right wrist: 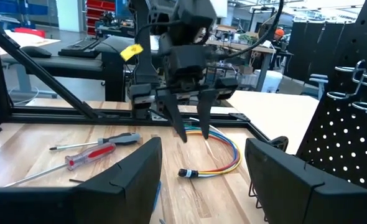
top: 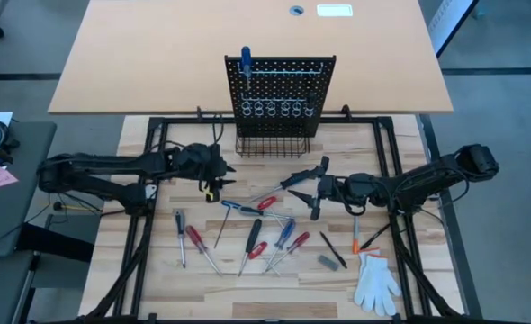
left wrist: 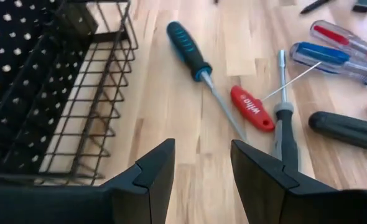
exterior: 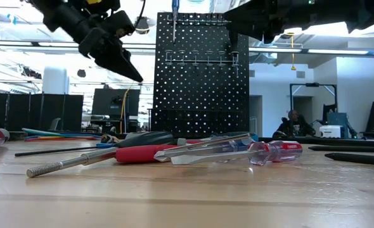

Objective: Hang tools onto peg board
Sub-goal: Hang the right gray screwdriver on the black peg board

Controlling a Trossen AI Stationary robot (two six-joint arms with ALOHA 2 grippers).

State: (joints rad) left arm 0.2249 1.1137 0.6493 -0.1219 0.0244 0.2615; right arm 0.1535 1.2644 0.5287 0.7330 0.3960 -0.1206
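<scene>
Left gripper (top: 222, 173) raised above the wooden tabletop (top: 157, 270), just left of the black wire basket (top: 270, 145), fingers (left wrist: 152, 171) parted with bare wood between them, nothing held. Near it, toward the table's left rear, a loop of coloured wires (right wrist: 224, 149). Spread on the wood in front, the tools (top: 252, 236): red-, blue- and black-handled screwdrivers lying flat, among them a black-and-teal one (left wrist: 190, 50) beside a small red one (left wrist: 252, 109), none touching either gripper. Behind them at mid-table, the peg board (top: 282, 90) upright, one blue-handled screwdriver (top: 245, 61) already hung at its upper left, a row of silver rings (top: 279, 110) lower down, basket at the base. Right of centre, right gripper (top: 312, 184) hovering over the scattered tools, jaws spread wide and empty, pointing toward the left arm. Farther right, an orange-handled tool (top: 356, 236) and slim dark pieces on the wood, then a white glove (top: 376, 283) near the front right corner. Beyond the table in the low view, a seated person (exterior: 293, 123) in the room behind.
</scene>
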